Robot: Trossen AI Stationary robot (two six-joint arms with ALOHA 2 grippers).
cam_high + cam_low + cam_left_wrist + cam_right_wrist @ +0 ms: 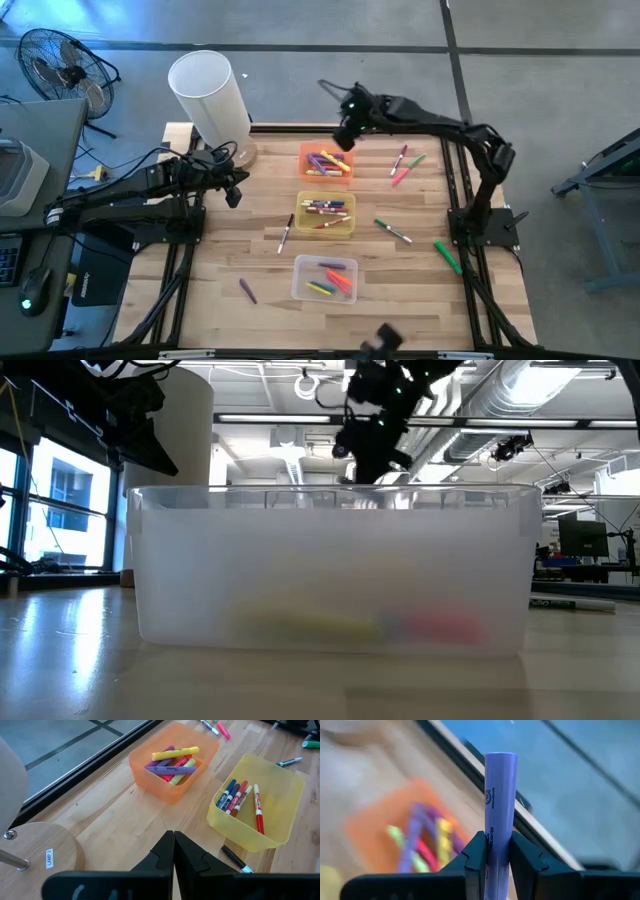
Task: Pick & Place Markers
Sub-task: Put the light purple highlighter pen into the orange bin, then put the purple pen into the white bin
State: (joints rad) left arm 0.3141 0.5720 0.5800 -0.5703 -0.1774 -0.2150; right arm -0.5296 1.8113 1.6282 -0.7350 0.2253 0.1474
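Note:
My right gripper [345, 137] hangs in the air over the far edge of the orange bin [325, 162], shut on a purple marker [500, 795]. In the low view the right gripper [370, 445] shows high above the clear bin [330, 570]. The orange bin holds several markers [172, 762]. More markers lie in the yellow bin [325, 213] and in the clear bin [325, 278]. Loose markers lie on the table at the right [405, 165], [393, 231], [447, 256]. My left gripper [173, 851] waits shut at the table's left. My right gripper pinches the purple marker's barrel [496, 842] between its two fingers [475, 855]. The marker lies along the fingers and sticks out well past their tips. Its back end is hidden between the fingers. It is lifted clear of the table and the bins.
A white lamp shade [210, 95] on a round wooden base [40, 855] stands at the far left. A black marker [285, 235] and a purple marker [247, 290] lie left of the bins. The black frame rail [455, 190] runs along the table's right side.

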